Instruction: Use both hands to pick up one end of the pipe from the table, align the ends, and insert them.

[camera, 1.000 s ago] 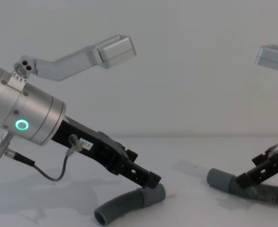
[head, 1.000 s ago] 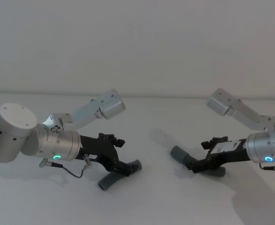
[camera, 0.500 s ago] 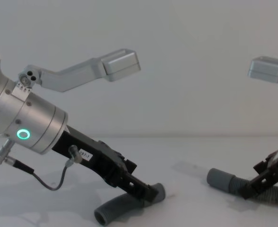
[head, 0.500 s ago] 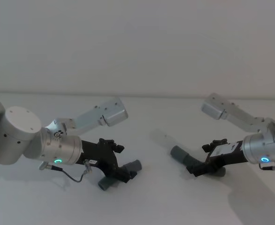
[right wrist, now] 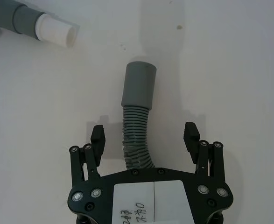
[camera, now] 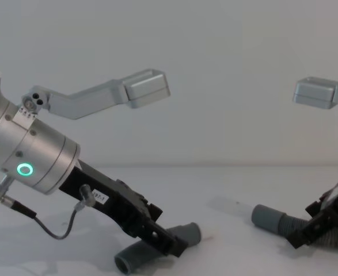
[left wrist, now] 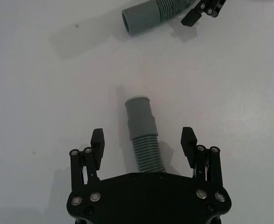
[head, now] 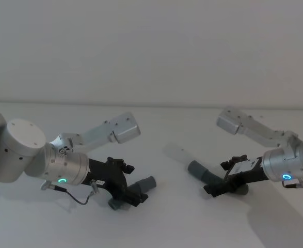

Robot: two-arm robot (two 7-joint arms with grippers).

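The pipe lies in two pieces on the white table (head: 172,227). The short curved piece (camera: 131,257) points its smooth cuff end (head: 148,182) (left wrist: 139,114) toward the middle. My left gripper (head: 133,197) (left wrist: 143,140) (camera: 171,245) is low over its ribbed part, open, a finger on either side and not touching. The longer piece's cuff end (head: 196,168) (right wrist: 139,86) (camera: 265,218) faces left. My right gripper (head: 213,188) (right wrist: 144,136) (camera: 304,236) straddles its ribs the same way, open.
The silver wrist-camera mounts (head: 117,127) (head: 239,123) stand above the back of the table. A bare stretch of table separates the two cuffs. A plain pale wall (head: 151,51) rises behind.
Both grippers have sunk toward the table, their fingers now straddling the ribbed hoses. Neither pipe piece has moved.
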